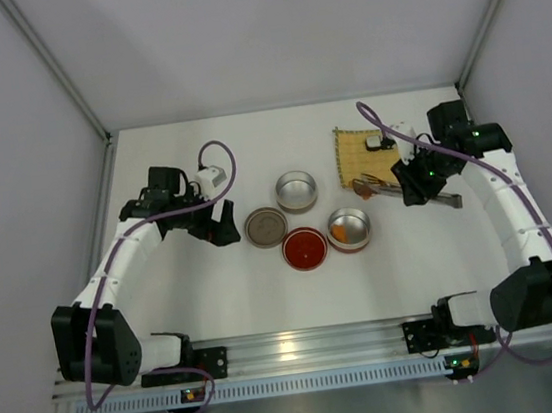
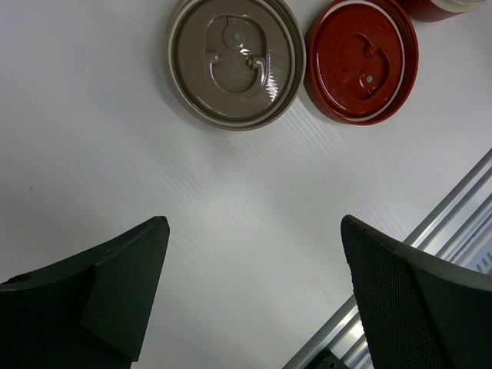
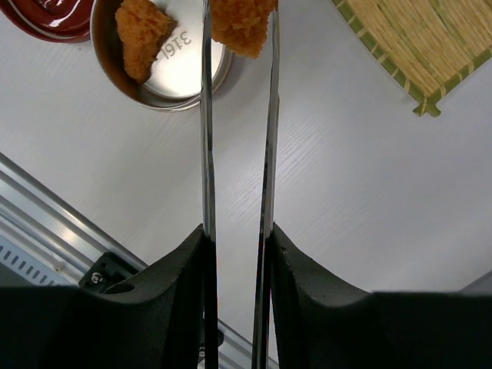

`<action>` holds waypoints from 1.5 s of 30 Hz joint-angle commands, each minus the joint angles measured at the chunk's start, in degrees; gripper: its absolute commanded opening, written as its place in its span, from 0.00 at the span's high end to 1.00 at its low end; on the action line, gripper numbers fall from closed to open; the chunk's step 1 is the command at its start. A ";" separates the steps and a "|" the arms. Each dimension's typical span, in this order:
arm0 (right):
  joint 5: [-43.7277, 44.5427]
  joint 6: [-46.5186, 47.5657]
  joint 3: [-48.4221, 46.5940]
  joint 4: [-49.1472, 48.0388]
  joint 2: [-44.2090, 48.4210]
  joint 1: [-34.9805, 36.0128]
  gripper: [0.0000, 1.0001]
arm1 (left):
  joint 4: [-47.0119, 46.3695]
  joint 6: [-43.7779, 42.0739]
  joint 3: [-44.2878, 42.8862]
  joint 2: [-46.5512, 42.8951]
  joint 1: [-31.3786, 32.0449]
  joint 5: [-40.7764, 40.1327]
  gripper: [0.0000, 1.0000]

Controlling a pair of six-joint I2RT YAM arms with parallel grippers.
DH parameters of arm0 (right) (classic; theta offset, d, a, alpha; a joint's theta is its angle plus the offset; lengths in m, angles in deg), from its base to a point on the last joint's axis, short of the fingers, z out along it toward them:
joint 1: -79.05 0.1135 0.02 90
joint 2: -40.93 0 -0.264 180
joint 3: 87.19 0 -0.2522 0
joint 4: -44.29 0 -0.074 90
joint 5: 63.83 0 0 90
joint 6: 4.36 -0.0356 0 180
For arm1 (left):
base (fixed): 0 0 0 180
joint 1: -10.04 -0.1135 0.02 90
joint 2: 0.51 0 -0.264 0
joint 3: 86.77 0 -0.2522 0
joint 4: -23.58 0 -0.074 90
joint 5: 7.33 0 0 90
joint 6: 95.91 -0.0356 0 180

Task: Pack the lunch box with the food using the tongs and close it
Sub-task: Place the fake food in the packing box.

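Observation:
My right gripper [image 3: 237,231] is shut on the silver tongs [image 3: 206,123], pressing their two arms together. An orange-brown fried piece [image 3: 242,23] is pinched at the tongs' tips, just right of the red-based steel lunch box bowl [image 3: 184,100]. That bowl [image 1: 349,229] holds another fried piece [image 3: 142,34]. In the top view the tongs [image 1: 426,194] point left toward the bowl. A white sushi roll [image 1: 379,141] lies on the yellow mat [image 1: 358,153]. My left gripper [image 2: 254,231] hangs open and empty over bare table, near the lids.
An empty steel bowl [image 1: 296,191] stands behind a brown lid [image 1: 265,227] and a red lid [image 1: 304,248]. The left wrist view shows both the brown lid [image 2: 234,61] and the red lid [image 2: 361,61]. An aluminium rail [image 1: 303,344] runs along the near edge.

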 commanded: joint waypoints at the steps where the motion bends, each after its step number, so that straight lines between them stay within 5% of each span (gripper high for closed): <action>1: -2.83 -2.34 0.89 -0.30 3.76 2.91 1.00 | 0.30 0.26 0.55 -1.90 -0.22 0.42 0.02; 9: -0.02 -5.06 6.69 -0.30 3.77 9.93 1.00 | 0.73 -0.70 -0.15 -2.60 -0.22 -0.37 0.02; 33: 5.52 -12.80 13.55 -9.08 2.89 12.67 1.00 | 0.04 -0.71 1.25 -3.13 -0.22 -0.81 0.02; 45: 6.31 -12.88 12.50 -9.00 2.27 13.37 0.53 | -0.58 -0.27 1.87 -3.39 -0.22 -0.81 0.02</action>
